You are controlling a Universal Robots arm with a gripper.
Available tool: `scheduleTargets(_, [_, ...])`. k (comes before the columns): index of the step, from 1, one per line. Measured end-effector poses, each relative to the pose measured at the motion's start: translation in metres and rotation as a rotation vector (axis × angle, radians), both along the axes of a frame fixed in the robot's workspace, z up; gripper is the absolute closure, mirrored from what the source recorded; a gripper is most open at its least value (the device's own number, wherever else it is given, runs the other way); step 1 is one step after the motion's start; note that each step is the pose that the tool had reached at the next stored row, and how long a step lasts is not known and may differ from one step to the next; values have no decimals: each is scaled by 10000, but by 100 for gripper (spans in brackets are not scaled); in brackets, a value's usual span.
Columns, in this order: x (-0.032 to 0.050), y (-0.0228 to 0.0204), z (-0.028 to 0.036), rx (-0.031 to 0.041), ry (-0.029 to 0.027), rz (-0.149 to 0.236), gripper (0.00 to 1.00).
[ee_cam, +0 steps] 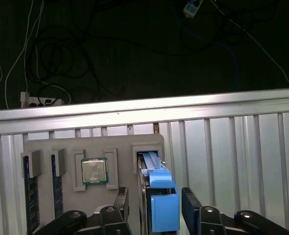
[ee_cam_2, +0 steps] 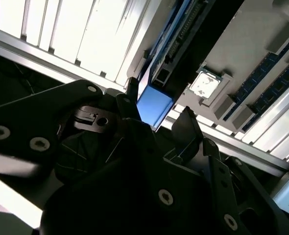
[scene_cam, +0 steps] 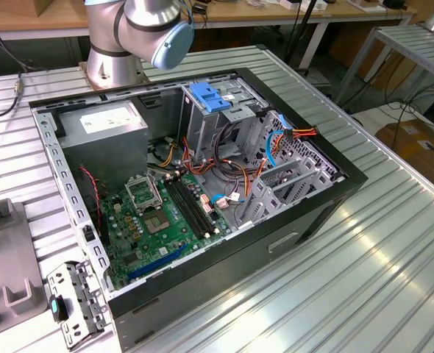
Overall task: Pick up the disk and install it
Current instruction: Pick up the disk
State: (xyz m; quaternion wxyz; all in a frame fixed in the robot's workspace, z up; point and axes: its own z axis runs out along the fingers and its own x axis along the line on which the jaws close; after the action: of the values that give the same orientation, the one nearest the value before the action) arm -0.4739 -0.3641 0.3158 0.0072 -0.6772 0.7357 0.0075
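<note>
The disk (ee_cam: 160, 196) stands on its edge in a slot of one grey holder (ee_cam: 46, 147), with its blue end turned toward me. It is the single disk I can see. In both wrist views my gripper (ee_cam: 155, 193) straddles that blue end. My two fingers (ee_cam: 121, 205) are spread, one on each flat side of the disk, and a thin gap shows on at least one side, so I am not clamped on it.

The same holder carries one processor chip (ee_cam: 94, 171) in a square recess just beside the disk's slot. Past the chip are two memory sticks (ee_cam: 29, 196), set side by side in their own grooves. The holder lies on the ribbed metal table (ee_cam: 232, 156), near the table's edge.

In the exterior view, one open computer case (scene_cam: 305, 213) lies on that table with its side panel off. Inside it I count one green motherboard (scene_cam: 165, 220), one grey power-supply box (scene_cam: 107, 125) and one blue latch (scene_cam: 206, 97) on top of the metal drive cage. My arm's base (scene_cam: 129, 37) stands just behind the case.
</note>
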Motion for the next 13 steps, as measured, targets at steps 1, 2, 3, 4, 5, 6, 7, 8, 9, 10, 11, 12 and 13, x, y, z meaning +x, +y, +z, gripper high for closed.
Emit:
scheduleTargets(1, [-6, 0, -28, 3, 0, -1, 45])
scheduleTargets(2, [-8, 1, -51, 5, -1, -1, 45])
scheduleTargets(3, [-8, 1, -69, 5, -1, -1, 46])
scheduleTargets(4, [-9, 12, -94, 6, 3, -2, 53])
scheduleTargets(5, [-8, 34, -114, 7, 9, -1, 53])
scheduleTargets(6, [-9, 51, -125, 6, 15, -2, 53])
scheduleTargets(7, [-9, 62, -134, 8, 15, -1, 53])
scheduleTargets(8, [-10, 62, -140, 30, 18, 0, 53])
scheduleTargets(9, [-13, 38, -142, 31, 14, -2, 53])
scheduleTargets(10, [-13, 36, -142, 31, 13, -1, 53])
scheduleTargets(11, [-13, 36, -142, 31, 13, -1, 53])
scheduleTargets(12, [-13, 36, -143, 31, 13, -1, 53])
scheduleTargets(13, [-14, 36, -144, 31, 14, -1, 53])
